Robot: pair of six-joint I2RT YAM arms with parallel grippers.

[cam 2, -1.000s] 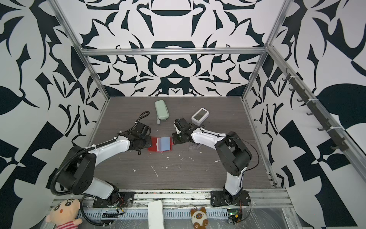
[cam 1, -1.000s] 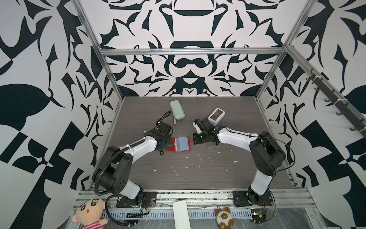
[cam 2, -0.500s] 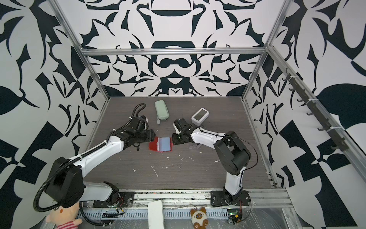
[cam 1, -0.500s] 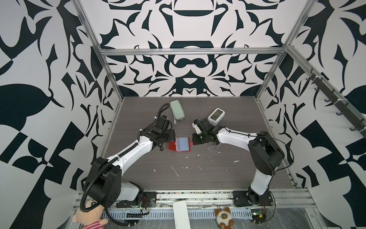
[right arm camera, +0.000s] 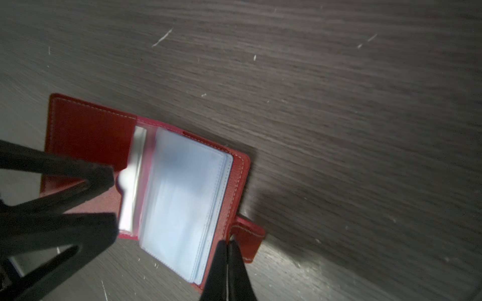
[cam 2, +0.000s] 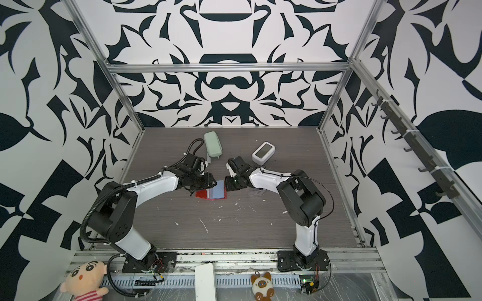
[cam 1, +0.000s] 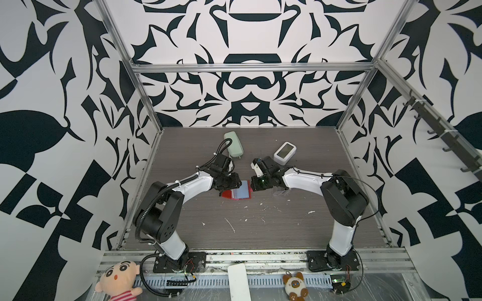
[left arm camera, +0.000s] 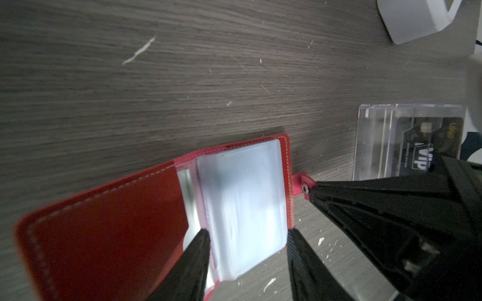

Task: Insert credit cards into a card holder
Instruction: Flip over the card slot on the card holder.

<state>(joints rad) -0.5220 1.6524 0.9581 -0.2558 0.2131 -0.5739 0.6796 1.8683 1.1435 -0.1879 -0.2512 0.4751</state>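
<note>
Red leather-look card holder (cam 1: 236,193) is lying open at table centre. The left gripper (left arm camera: 247,232), having just advanced from 9 o'clock over the cover, is straddling the clear sleeve pages with jaws half-spread, while the right gripper (right arm camera: 229,243), jaws closed, is pinning the snap tab at 3 o'clock. A sleeve is probably being parted, with no card yet in hand: the black VIP card (left arm camera: 422,148) is waiting in the clear stand (left arm camera: 375,140) farther toward 3 o'clock. The dark wood-grain table (cam 1: 260,229), flecked with white scraps, is sitting inside black-and-white patterned walls (cam 1: 247,86).
</note>
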